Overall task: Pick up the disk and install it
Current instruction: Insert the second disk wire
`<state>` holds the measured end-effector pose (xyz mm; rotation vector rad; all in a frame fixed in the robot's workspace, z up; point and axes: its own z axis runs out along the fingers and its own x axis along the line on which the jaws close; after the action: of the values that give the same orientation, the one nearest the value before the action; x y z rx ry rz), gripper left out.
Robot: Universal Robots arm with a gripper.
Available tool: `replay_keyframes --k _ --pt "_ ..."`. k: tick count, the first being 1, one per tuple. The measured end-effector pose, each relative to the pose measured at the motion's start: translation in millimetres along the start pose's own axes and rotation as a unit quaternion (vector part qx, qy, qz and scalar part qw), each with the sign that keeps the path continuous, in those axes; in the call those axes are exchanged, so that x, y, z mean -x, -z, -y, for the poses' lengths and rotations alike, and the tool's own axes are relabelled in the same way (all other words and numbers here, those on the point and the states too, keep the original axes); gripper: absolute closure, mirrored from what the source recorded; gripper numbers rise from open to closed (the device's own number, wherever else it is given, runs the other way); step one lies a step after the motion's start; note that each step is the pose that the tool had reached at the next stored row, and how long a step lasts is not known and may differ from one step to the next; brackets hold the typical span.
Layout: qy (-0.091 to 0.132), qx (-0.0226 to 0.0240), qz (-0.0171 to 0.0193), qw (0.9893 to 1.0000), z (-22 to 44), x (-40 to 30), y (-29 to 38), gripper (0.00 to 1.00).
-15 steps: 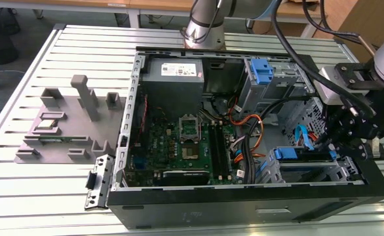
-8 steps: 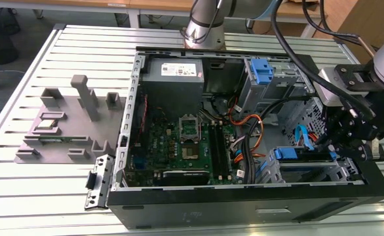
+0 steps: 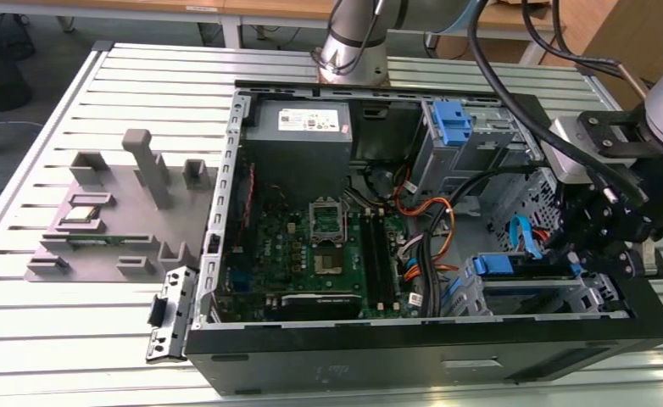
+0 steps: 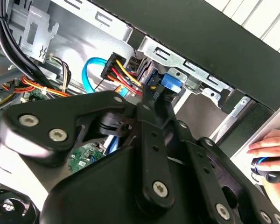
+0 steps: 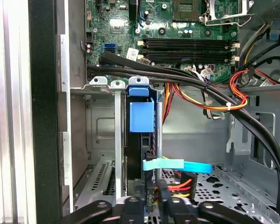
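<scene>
The work appeared to be at the installing stage, not the picking up. The disk (image 3: 497,264) stood on edge inside the drive cage at about 4 o'clock in the open computer case (image 3: 422,352). In the first wrist view its blue rail (image 5: 141,116) showed between the cage's metal guides. The pincer (image 3: 595,254) hung right over that cage, reaching down beside the disk's rear end. Whether it was clamped on the disk could not be told.

By my judgement, seating the disk fully would call for a straight push along the guides. It would also need to keep clear of the flat blue data cable (image 5: 177,164) and the orange and yellow power leads (image 5: 224,105), which crowded the cage.

The case lay on its side on a slatted metal worktop (image 3: 139,76). A grey parts fixture (image 3: 117,212) sat at 9 o'clock from the case. In the second wrist view a person's hand (image 4: 270,142) rested just outside the case wall.
</scene>
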<state>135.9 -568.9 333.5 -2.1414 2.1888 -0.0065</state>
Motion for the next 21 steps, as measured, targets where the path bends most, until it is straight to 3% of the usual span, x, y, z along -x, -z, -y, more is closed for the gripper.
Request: replay_keyframes --k 1,5,9,10,21 --pt "0.0 0.0 0.0 1.0 0.0 0.0 0.0 0.73" --pt "0.0 0.0 -0.001 1.0 -0.1 -0.1 -1.2 0.73" --pt "0.0 0.0013 -0.0088 1.0 -0.3 -0.2 -4.1 0.73" --pt "0.0 0.0013 -0.0093 1.0 -0.3 -0.2 -4.2 0.73" --pt "0.001 0.0013 -0.0097 1.0 -0.2 -0.2 -4.1 0.75"
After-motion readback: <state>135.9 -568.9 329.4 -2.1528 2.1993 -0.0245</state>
